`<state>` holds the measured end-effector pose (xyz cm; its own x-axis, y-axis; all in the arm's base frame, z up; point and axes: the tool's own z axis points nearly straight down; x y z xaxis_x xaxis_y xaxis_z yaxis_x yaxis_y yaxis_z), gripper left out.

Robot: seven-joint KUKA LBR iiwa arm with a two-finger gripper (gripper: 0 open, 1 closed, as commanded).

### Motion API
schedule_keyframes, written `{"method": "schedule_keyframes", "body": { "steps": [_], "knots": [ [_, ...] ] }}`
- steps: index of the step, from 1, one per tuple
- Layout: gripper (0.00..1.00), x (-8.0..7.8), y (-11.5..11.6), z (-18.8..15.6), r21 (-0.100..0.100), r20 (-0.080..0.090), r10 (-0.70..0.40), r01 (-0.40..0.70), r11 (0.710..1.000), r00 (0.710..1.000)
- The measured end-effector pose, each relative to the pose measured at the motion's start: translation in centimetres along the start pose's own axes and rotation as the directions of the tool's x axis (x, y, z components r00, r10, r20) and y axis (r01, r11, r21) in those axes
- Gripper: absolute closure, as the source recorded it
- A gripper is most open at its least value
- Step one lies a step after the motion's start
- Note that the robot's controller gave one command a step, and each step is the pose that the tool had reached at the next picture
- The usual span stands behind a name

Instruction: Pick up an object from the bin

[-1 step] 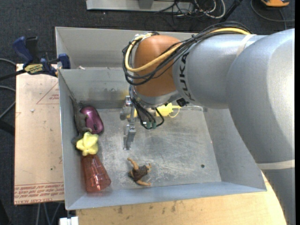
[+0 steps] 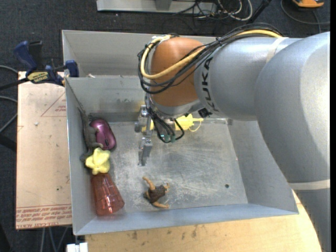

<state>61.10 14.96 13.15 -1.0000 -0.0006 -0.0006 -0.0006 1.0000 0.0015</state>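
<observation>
- Silver arm (image 2: 273,77), nearest the lens, enters from the right; its orange wrist cover (image 2: 173,70) and looped cables sit above the middle of the grey bin (image 2: 205,167).
- End effector (image 2: 143,152): hangs below the cover, pointing down over bare bin floor left of centre. Whether it is open or closed cannot be told, and nothing is seen held in it.
- Nearest candidate: a small brown figure (image 2: 156,193) with thin splayed limbs, lying on the floor close to the near wall. It lies from the end effector toward the near wall and slightly to the right, clearly apart. Its long axis appears to slant from upper left to lower right.
- Judgement: a short travel toward the near wall and then a descent would bring the end effector over it. Bare floor lies between them, so nothing stands in the way, though the near wall leaves little room on the far side of the figure.
- Left-wall group, farther from the end effector:
  - a magenta oval thing (image 2: 104,133) resting against a grey thing (image 2: 89,136);
  - a lumpy yellow toy (image 2: 98,160) just below them;
  - a pink translucent bottle (image 2: 106,195) touching the toy, with its long axis along the wall.
- Yellow piece (image 2: 186,123), partly hidden behind the wrist; whether it is a bin item or robot hardware cannot be told.
</observation>
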Motion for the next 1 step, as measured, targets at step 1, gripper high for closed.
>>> {"method": "schedule_keyframes", "body": {
  "steps": [1],
  "knots": [
    [0.00, 0.88, -1.32, 0.28, -0.002, 0.003, -0.071, 0.071, 0.997, 0.997]
  ]
}}
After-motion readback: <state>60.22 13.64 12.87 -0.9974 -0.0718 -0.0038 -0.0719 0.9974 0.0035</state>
